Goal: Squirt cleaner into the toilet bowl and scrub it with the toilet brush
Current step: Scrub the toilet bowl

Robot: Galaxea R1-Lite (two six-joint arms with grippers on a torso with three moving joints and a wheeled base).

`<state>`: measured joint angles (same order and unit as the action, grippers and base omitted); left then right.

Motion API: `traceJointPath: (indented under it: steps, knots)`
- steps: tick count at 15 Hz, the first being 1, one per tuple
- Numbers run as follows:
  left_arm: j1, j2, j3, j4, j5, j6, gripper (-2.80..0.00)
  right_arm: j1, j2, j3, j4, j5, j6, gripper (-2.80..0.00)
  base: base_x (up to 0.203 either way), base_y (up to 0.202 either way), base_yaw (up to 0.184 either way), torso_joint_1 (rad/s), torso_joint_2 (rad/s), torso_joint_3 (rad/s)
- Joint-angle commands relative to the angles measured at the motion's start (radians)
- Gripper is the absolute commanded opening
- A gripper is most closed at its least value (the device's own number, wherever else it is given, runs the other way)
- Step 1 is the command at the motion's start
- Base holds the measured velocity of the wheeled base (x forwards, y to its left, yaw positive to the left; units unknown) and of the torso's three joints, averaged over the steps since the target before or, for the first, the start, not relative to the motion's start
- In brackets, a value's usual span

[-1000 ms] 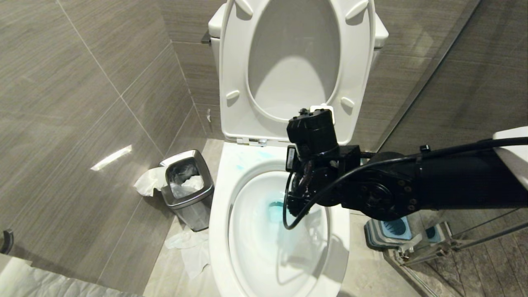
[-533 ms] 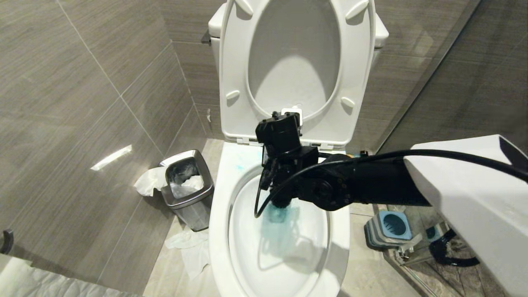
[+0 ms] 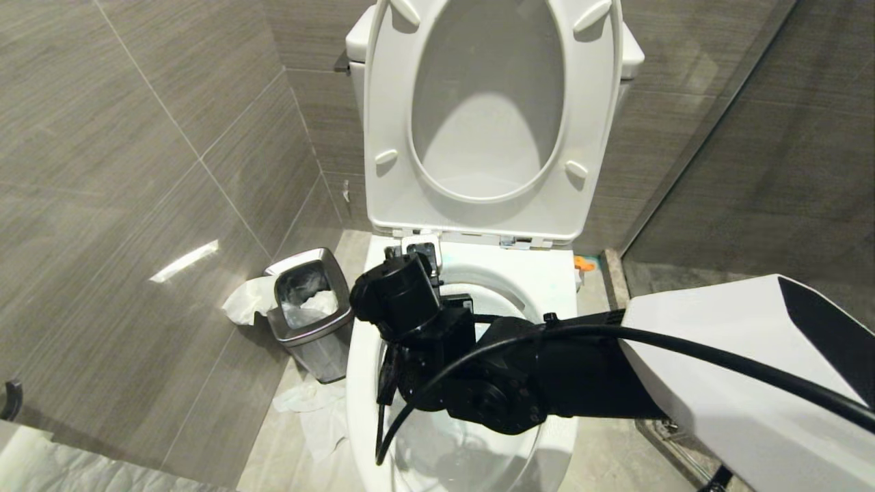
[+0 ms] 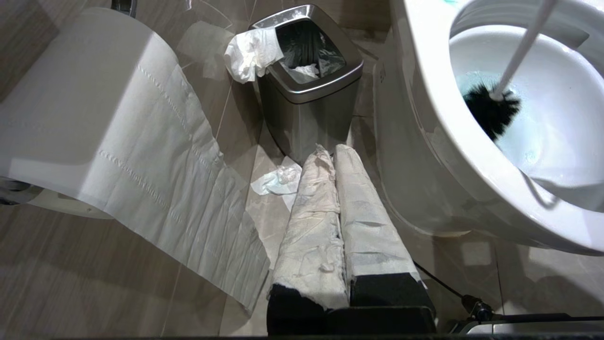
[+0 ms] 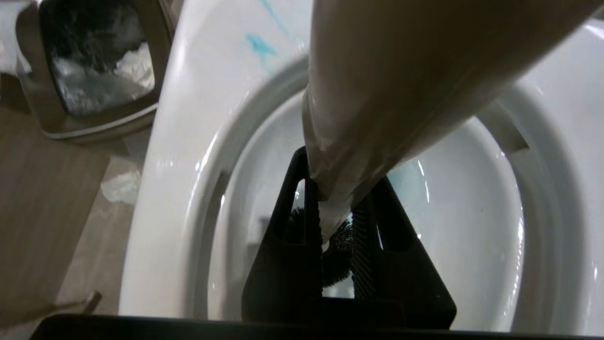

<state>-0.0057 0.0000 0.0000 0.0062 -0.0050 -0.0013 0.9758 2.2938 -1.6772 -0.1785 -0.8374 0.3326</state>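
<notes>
Head view: I've swung the right gripper (image 3: 410, 301) from the toilet bowl's (image 3: 560, 273) 1 o'clock side to 10 o'clock, so scrubbing is sweeping round. Left wrist view: the left gripper (image 4: 337, 156) sits closed and idle, toilet brush (image 4: 490, 113) bristles in blue cleaner (image 4: 472, 80). Right wrist view: jaws clamp the brush handle.

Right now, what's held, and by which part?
Right pincer is shut on the toilet brush, gripping its handle; bristle head is down in the toilet bowl. Left pincer holds nothing.

One toilet bowl (image 3: 560, 273), one toilet brush (image 4: 493, 111) and one steel bin (image 3: 311, 314) are counted; two grippers are seen, and one toilet-paper roll (image 4: 80, 108) is shown.
</notes>
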Motion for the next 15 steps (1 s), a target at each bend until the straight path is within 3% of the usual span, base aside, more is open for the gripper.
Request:
traceJointPath:
  steps: [1,4,6,10,15]
  knots:
    - [0.0,0.002,0.002,0.0,0.0,0.0,-2.8,0.038,-0.076,0.117,-0.003,-0.004,0.015,-2.8,0.0,0.0,0.0,0.0,0.0,0.0]
    - [0.0,0.002,0.002,0.0,0.0,0.0,-2.8,0.081,-0.143,0.253,-0.005,-0.004,0.053,-2.8,0.0,0.0,0.0,0.0,0.0,0.0]
    - [0.0,0.002,0.002,0.0,0.0,0.0,-2.8,0.097,-0.137,0.26,-0.007,-0.004,0.071,-2.8,0.0,0.0,0.0,0.0,0.0,0.0]
    - [0.0,0.002,0.002,0.0,0.0,0.0,-2.8,0.093,-0.06,0.134,-0.004,-0.006,0.067,-2.8,0.0,0.0,0.0,0.0,0.0,0.0]
    - [0.0,0.002,0.002,0.0,0.0,0.0,-2.8,0.054,0.087,-0.119,0.028,-0.023,0.04,-2.8,0.0,0.0,0.0,0.0,0.0,0.0]
